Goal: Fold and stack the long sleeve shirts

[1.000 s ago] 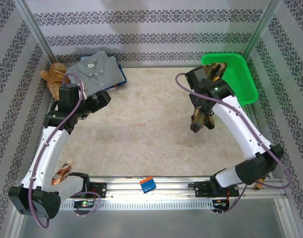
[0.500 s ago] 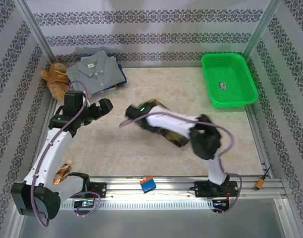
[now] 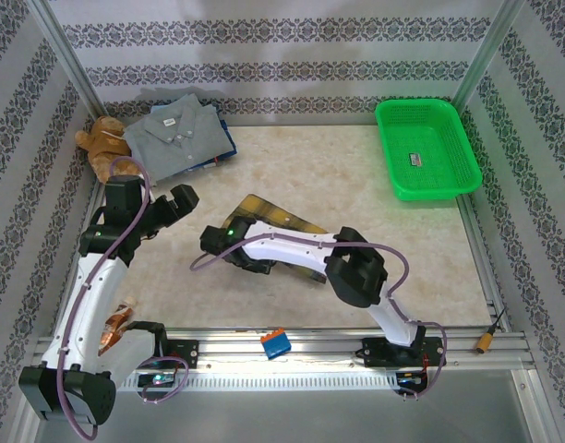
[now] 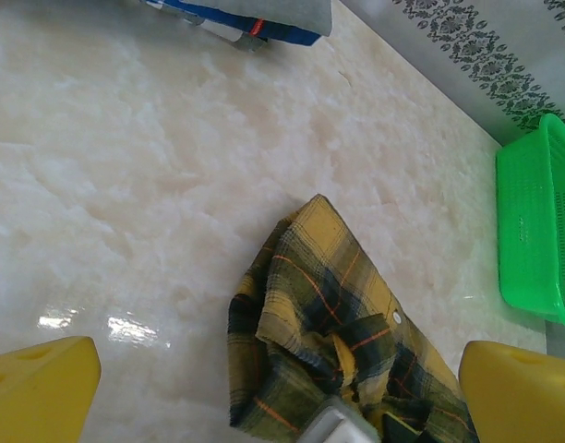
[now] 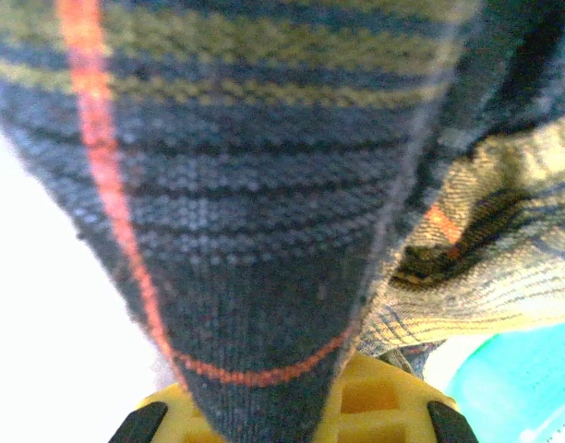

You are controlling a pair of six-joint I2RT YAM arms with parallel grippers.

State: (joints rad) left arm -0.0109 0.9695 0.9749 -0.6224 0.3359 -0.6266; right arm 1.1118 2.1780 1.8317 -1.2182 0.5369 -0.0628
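Green basket (image 3: pixel 444 138) holds a small label (image 3: pixel 414 159); right hand (image 5: pixel 292 417) grips plaid shirt (image 4: pixel 329 323); left hand (image 3: pixel 183 201) spread

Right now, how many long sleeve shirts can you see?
3. The grey shirt lies in the far left corner atop the blue shirt; the plaid shirt is bunched at the centre. More may hide under the stack.

Table (image 3: pixel 301 166): pale marbled beige top, glossy, metal rail along near edge.
Mustard plaid shirt (image 3: pixel 267 216) bunched near middle, slightly left of centre.
Far left corner: folded grey shirt (image 3: pixel 176 134) atop blue shirt (image 3: pixel 223 155), blue edge showing at right.
Brown teddy bear (image 3: pixel 100 146) just beside stack, at left edge.
Green basket (image 3: pixel 428 148) in far right corner.
Small orange-brown packet (image 3: pixel 114 323), possibly snack wrapper, at near left edge.
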